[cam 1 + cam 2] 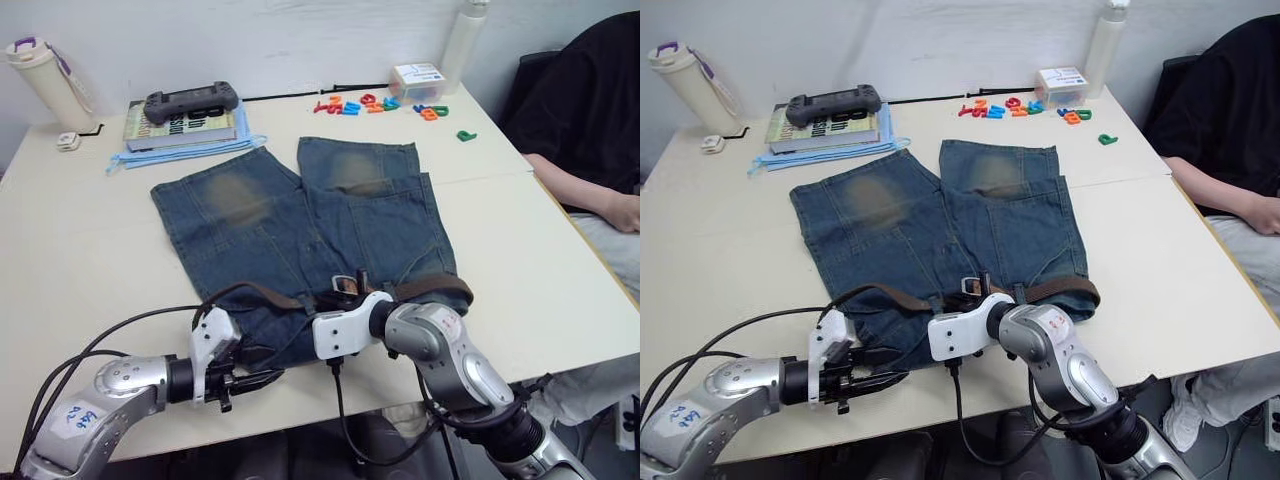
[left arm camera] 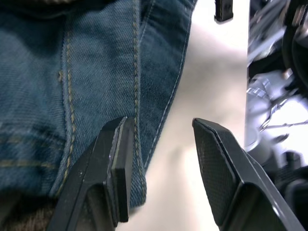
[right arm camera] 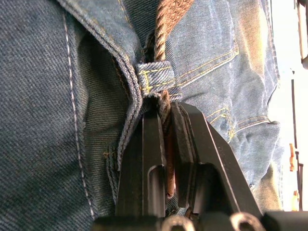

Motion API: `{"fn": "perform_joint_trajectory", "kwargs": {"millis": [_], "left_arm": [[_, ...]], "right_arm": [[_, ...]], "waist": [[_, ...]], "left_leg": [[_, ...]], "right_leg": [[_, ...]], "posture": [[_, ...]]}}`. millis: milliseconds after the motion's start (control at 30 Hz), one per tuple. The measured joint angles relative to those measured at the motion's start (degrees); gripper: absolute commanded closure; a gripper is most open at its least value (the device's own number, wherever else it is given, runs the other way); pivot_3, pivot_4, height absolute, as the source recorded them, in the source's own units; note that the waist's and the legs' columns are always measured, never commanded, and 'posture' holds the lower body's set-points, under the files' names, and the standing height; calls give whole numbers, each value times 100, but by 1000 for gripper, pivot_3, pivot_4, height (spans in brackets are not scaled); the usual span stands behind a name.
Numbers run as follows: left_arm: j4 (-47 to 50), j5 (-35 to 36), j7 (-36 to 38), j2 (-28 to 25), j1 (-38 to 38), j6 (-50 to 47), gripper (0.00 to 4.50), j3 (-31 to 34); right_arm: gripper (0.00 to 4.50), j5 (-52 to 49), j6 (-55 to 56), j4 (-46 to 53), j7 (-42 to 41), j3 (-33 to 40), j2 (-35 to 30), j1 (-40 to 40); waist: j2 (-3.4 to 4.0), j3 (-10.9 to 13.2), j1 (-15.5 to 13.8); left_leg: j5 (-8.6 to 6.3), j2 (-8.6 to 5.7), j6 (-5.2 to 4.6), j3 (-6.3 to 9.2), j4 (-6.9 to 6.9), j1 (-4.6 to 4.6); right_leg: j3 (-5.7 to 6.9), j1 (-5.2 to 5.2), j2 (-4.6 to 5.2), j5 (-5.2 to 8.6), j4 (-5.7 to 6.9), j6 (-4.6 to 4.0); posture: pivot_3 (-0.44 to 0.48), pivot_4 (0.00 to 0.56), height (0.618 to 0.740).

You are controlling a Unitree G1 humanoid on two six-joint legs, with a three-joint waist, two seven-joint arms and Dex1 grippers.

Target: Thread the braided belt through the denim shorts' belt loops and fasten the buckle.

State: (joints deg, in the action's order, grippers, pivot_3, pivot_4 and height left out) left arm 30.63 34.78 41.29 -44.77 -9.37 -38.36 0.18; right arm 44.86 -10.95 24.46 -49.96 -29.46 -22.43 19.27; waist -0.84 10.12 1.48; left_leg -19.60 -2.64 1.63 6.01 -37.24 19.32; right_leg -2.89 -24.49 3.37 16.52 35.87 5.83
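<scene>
We see the denim shorts point(image 1: 300, 230) lying flat on the table point(image 1: 80, 250), with the waistband on the side near the robot. The braided belt point(image 1: 435, 288) runs along this waistband, and the buckle point(image 1: 345, 286) lies near its middle. The right gripper point(image 3: 166, 120) has its jaws closed on the belt, just beside a belt loop point(image 3: 154, 77). The left gripper point(image 2: 161, 159) is at the near edge of the shorts with its jaws apart; one finger lies on the denim.
</scene>
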Motion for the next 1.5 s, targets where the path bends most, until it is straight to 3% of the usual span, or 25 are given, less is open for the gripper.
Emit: {"fn": "perform_joint_trajectory", "kwargs": {"millis": [133, 367, 500, 600, 667, 833, 1033, 1500], "left_arm": [[-96, -385, 18, -97, 234, 213, 2264, -320], [-576, -885, 353, -311, 465, 1049, 2264, -718], [-724, -929, 372, -309, 529, 1115, 2264, -787], [-838, -937, 397, -309, 550, 1156, 2264, -814], [-853, -939, 408, -309, 552, 1167, 2264, -831], [-894, -940, 449, -309, 586, 1230, 2264, -864], [-1007, -939, 574, -441, 501, 1483, 2264, -742], [-2284, -1251, 807, -970, 607, 2527, 2264, -85]], "right_arm": [[4500, 8, -88, 145, -54, 92, -79, -24], [4500, -14, -473, 1438, -566, 753, -643, -693], [4500, -15, -643, 1601, -664, 1240, -894, -546], [4500, -68, -669, 1600, -687, 1632, -1109, -173], [4500, -102, -658, 1600, -686, 1729, -1149, 6], [4500, -202, -511, 1499, -530, 1746, -1178, 477], [4500, -232, -372, 1180, -322, 1771, -1279, 488], [4500, -552, 54, 896, 193, 1819, -1166, 526]], "waist": [[3, -3, -68], [53, -40, -130], [69, -45, -124], [76, -42, -88], [76, -44, -68], [84, -42, -64], [83, -41, -45], [100, -30, 50]], "left_leg": [[3, -8, -8, 5, -4, -6], [-6, -7, -32, 7, -2, -19], [-4, -1, -36, 22, 4, -86], [-9, 13, -34, 34, 16, -135], [-11, 15, -32, 53, 16, -140], [-6, 14, -23, 79, 15, -134], [-5, 17, -19, 96, 18, -131], [6, 56, 19, 115, 44, -114]], "right_leg": [[5, 12, 9, -2, 0, 4], [8, 24, 7, -2, 2, 4], [24, 103, 5, 2, -23, -1], [35, 191, -1, 76, -47, -83], [33, 203, 1, 81, -47, -88], [36, 190, 4, 60, -33, -63], [53, 181, 4, 62, -32, -67], [74, 123, -33, 56, 11, -86]], "posture": [[0, 150, 714], [0, 150, 714], [0, 150, 714], [0, 150, 714], [0, 150, 714], [0, 150, 714], [0, 150, 714], [0, 150, 714]]}}
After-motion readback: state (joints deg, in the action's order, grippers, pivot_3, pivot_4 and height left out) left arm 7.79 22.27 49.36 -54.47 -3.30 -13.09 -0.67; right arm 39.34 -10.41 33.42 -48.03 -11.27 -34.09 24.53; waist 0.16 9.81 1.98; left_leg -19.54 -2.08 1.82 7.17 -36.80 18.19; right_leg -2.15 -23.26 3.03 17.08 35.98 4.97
